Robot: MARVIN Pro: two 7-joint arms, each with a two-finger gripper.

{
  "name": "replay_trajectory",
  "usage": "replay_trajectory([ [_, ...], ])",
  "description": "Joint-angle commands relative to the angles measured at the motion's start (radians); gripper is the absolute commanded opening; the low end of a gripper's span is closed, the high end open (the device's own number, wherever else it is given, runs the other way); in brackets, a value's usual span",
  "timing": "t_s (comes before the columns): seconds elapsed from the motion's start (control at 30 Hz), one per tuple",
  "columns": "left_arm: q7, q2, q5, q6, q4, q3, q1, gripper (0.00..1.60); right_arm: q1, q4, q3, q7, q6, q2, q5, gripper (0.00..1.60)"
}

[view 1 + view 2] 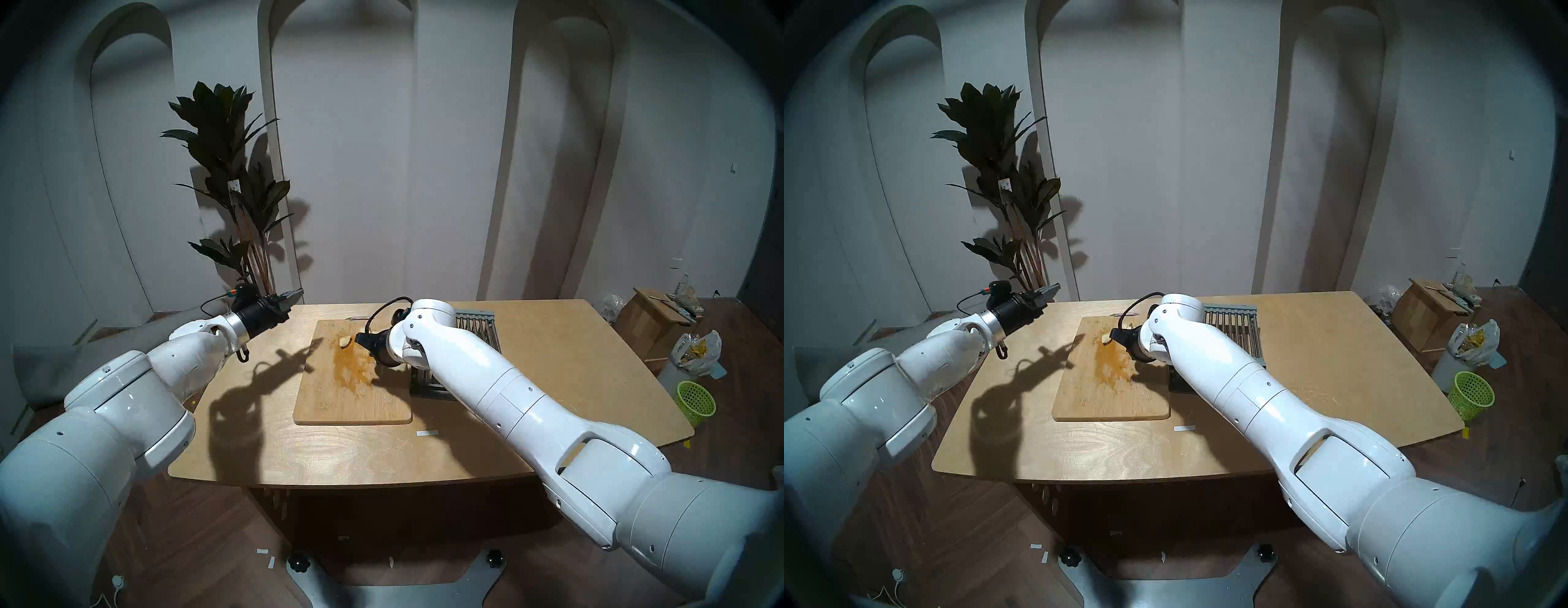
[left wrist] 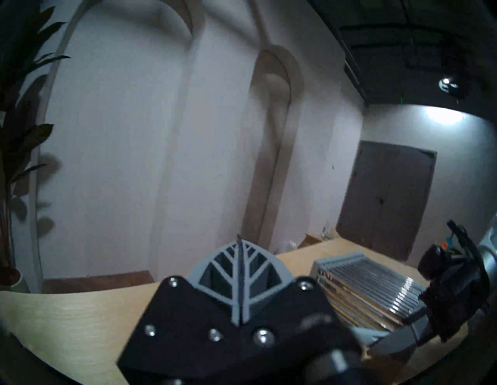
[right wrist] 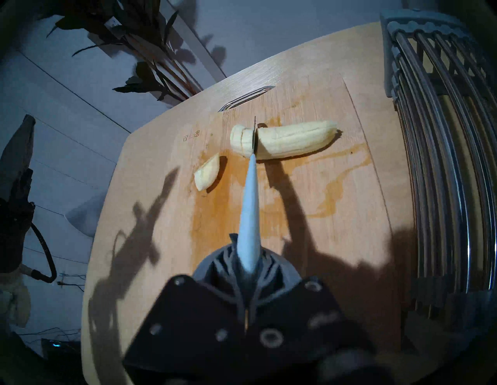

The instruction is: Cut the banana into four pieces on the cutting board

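Matt wooden cutting board [image 3: 309, 204] (stained), glossy metal rack [image 3: 441, 161], moist-looking banana [image 3: 293, 139]

table [image 1: 339, 450]: light wooden top with rounded corners, standing on a dark wood floor
cutting board [image 1: 339, 399]: lies flat near the table's middle, long side running away from the robot, metal handle at the far short edge, orange-brown stain on its surface
rack [image 1: 1233, 335]: grey, slatted, lies on the table just beside the board's right edge, partly hidden by the right arm
strip [image 1: 427, 433]: small white piece on the table, near the board's near right corner
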Motion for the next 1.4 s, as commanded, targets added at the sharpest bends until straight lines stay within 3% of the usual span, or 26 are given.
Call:
replay_trajectory([
  [0.0, -0.015, 0.009, -0.104, 0.036, -0.01, -0.102, -0.005, 0.0, -0.106, 0.038, -0.032, -0.006, 0.047, -0.018, 0.062, 0.0],
  [0.33, -0.036, 0.002, -0.2, 0.08, -0.01, -0.195, 0.033, 0.0, -0.097, 0.055, -0.057, -0.05, 0.094, 0.03, 0.089, 0.0],
  [0.67, -0.068, -0.011, -0.289, 0.138, -0.025, -0.284, 0.052, 0.0, -0.086, 0.008, -0.067, -0.096, 0.137, 0.054, 0.139, 0.0],
  [0.93, -0.114, -0.024, -0.337, 0.192, -0.065, -0.337, 0.026, 0.0, -0.089, -0.091, -0.053, -0.124, 0.168, 0.065, 0.205, 0.0],
  [1.13, -0.154, -0.013, -0.361, 0.215, -0.104, -0.368, -0.018, 0.0, -0.11, -0.236, -0.036, -0.169, 0.173, 0.108, 0.219, 0.0],
  [1.37, -0.185, 0.016, -0.342, 0.183, -0.148, -0.362, -0.077, 0.0, -0.097, -0.342, -0.014, -0.212, 0.159, 0.167, 0.209, 0.0],
])
